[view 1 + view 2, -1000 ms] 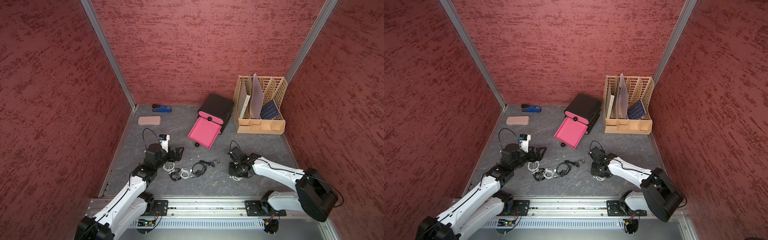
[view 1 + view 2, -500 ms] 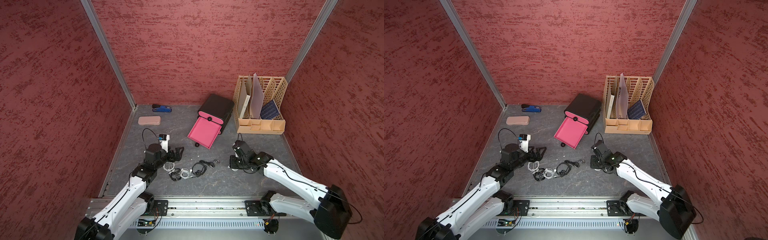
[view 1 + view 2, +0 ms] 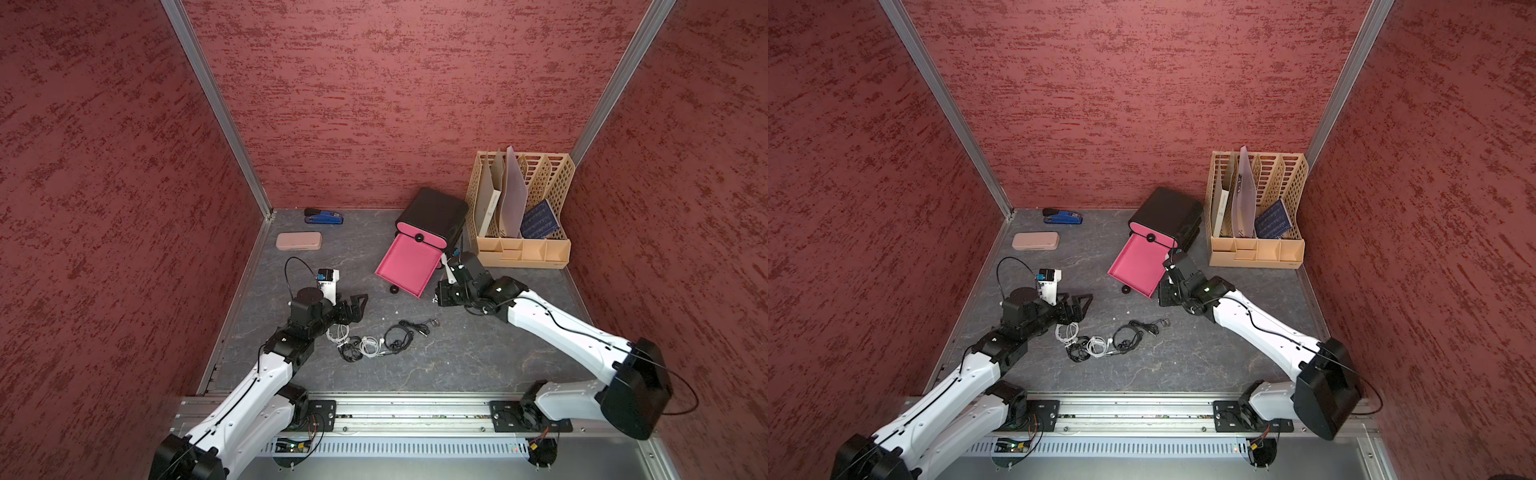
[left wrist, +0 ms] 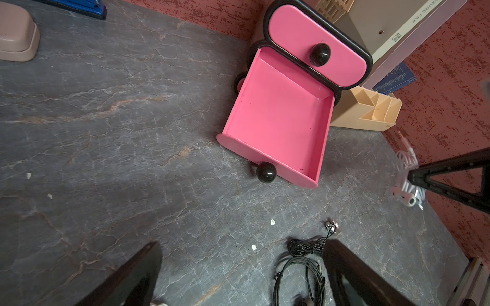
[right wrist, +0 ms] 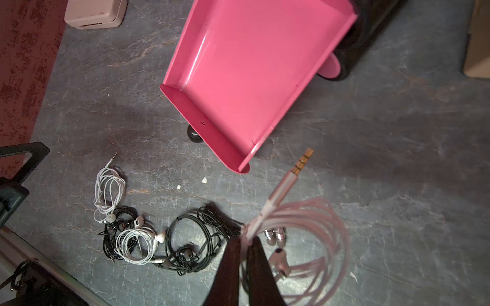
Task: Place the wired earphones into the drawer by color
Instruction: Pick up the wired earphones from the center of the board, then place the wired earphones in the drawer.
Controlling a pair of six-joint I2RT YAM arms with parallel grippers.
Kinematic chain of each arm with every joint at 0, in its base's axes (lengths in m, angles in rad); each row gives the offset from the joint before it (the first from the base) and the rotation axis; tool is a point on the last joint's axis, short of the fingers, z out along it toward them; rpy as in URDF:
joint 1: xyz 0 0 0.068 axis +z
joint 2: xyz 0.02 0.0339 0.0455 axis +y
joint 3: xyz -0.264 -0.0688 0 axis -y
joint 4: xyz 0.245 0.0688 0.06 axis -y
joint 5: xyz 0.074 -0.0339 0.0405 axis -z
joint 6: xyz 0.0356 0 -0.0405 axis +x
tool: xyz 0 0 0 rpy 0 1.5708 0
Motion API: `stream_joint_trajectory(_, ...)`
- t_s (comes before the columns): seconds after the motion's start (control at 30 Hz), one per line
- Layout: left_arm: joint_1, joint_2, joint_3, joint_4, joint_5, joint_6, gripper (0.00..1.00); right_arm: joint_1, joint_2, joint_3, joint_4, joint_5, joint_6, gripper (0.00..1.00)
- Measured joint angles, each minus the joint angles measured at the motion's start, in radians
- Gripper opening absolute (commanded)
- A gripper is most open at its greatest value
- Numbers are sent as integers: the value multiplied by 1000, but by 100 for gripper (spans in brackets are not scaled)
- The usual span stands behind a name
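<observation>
Coils of thin pale-pink cable (image 5: 307,206) hang pinched between tapered right fingers (image 5: 228,270).

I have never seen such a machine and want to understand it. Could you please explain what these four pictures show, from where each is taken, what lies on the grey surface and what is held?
This is a robot with two white arms, each ending in a two-fingered gripper. Two pictures come from one camera head above, looking down on everything; the other two come from cameras on the wrists. On the grey table lie two white and three black earphone bundles, near the left gripper, which is open and empty. Behind stands a black cabinet with its lower pink drawer pulled out, empty. At the back are a file rack, a pinkish case and a blue stapler. The right gripper is shut on a pale pinkish earphone bundle, near the drawer's front corner.
</observation>
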Motion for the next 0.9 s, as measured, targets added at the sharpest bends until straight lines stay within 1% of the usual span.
stream_joint_trajectory(0.27,0,-5,0,0,0,0,100,43,192,159,59,39,-53,7)
stream_joint_trajectory(0.63,0,9,0,8,0,0,100,45,400,323,106,105,-90,7)
stream_joint_trajectory(0.9,0,17,0,11,0,0,100,45,526,417,117,128,-102,7)
